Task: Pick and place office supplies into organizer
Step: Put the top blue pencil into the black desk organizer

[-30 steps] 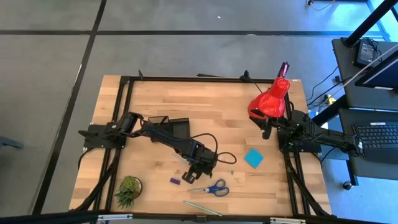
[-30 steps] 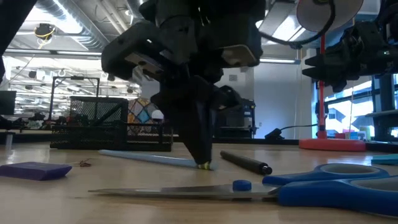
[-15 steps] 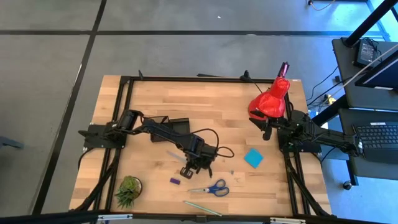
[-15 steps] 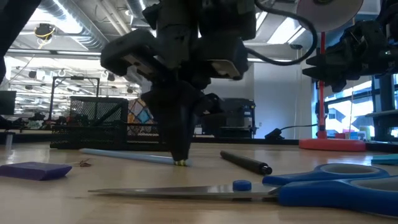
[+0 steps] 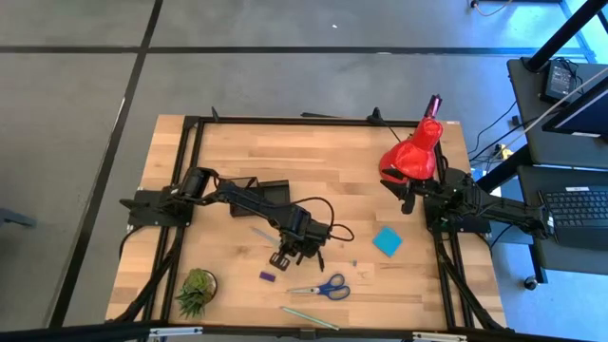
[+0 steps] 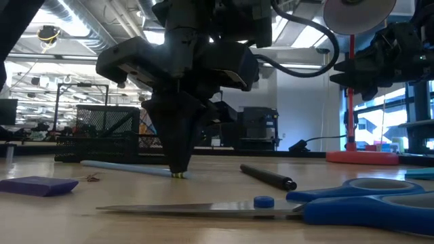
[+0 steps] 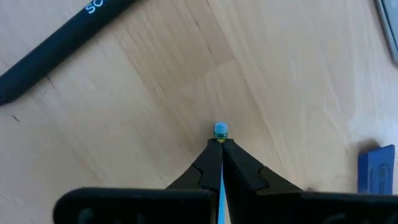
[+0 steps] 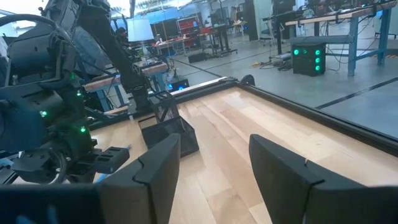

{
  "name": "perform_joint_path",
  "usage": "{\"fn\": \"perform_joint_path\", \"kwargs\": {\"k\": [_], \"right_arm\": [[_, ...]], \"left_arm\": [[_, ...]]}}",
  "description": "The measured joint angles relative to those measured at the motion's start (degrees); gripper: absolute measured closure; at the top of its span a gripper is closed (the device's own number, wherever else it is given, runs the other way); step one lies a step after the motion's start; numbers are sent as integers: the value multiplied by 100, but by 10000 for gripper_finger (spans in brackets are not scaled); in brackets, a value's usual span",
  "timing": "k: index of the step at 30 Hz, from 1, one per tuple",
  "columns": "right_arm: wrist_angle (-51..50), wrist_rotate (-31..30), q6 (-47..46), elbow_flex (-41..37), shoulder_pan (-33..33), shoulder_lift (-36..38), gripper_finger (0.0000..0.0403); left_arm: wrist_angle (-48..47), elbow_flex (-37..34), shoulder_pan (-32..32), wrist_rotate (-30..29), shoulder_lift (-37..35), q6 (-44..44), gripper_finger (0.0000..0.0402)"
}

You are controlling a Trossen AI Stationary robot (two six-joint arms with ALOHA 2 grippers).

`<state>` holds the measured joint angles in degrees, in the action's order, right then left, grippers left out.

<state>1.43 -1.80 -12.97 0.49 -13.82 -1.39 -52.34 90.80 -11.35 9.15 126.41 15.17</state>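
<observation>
As the left arm reached over the middle of the desk, its left tool stood pressed together on a pale blue pencil, pinching it near the yellow-and-blue eraser end that touched the wood in the low view. Compared with a second earlier, that tool had shifted toward the organizer side, and the pencil had been dragged along with it; in the low view the pinched tip had slid away from the black pen, which lay where it had been. The pencil's free length trailed back toward the organizer, and it appeared to rest flat on the desk, though the arm hid part of it from above.

The blue-handled scissors lay nearer the front edge, just beside the purple block, both unmoved. A second pale pencil lay close to the front edge, and the cyan sticky-note pad sat apart toward the right arm. The organizer stood behind the left arm, with nothing visibly added to it.

The right tool waited at the right edge beside the red lamp, its fingers spread and holding nothing, as before. The potted plant stood at the front left corner.
</observation>
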Motion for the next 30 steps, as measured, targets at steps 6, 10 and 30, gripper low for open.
{"fn": "perform_joint_path", "kwargs": {"k": [6, 10, 30], "right_arm": [[0, -2, -2, 0, 0, 0, 208], [0, -2, -4, 0, 0, 0, 208], [0, -2, -7, 0, 0, 0, 208]], "left_arm": [[21, 0, -61, -171, -10, 201, 398], [21, -1, -104, -295, -26, 213, 393], [13, 11, -393, -1078, -13, 407, 356]]}}
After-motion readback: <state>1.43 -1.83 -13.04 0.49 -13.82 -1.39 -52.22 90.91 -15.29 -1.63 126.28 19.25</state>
